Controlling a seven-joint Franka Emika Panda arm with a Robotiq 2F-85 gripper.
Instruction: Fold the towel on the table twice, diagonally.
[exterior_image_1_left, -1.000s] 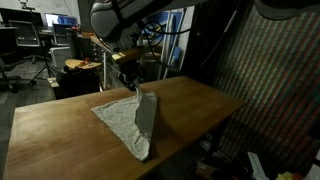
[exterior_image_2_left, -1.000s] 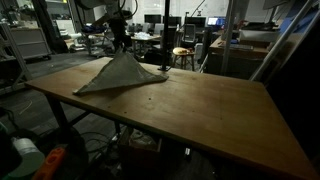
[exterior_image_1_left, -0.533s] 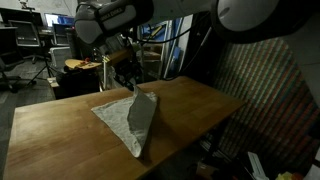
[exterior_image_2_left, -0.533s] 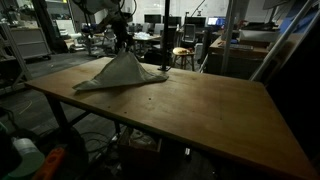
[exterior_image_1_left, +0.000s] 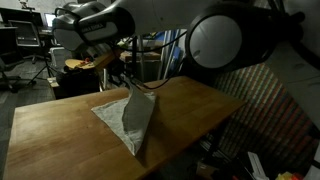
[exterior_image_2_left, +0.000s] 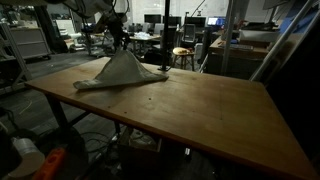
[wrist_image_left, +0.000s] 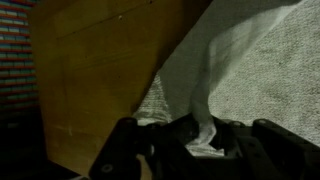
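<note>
A grey-white towel (exterior_image_1_left: 128, 118) lies on the wooden table (exterior_image_1_left: 60, 125), with one corner lifted into a peak. It also shows as a tent shape in an exterior view (exterior_image_2_left: 120, 72). My gripper (exterior_image_1_left: 128, 84) is shut on the lifted towel corner and holds it above the table; it also shows in an exterior view (exterior_image_2_left: 118, 42). In the wrist view the towel (wrist_image_left: 240, 70) hangs from between the jaws (wrist_image_left: 200, 135), with the wooden table (wrist_image_left: 95, 70) below.
The table's near edge (exterior_image_2_left: 150, 125) and right edge (exterior_image_1_left: 215, 120) are close by. Behind the table stand chairs, monitors and lab clutter (exterior_image_2_left: 185, 45). A checked panel (exterior_image_1_left: 265, 95) stands to the right of the table.
My gripper has moved with the towel corner slightly toward the left in the exterior view. The arm now fills more of that view.
</note>
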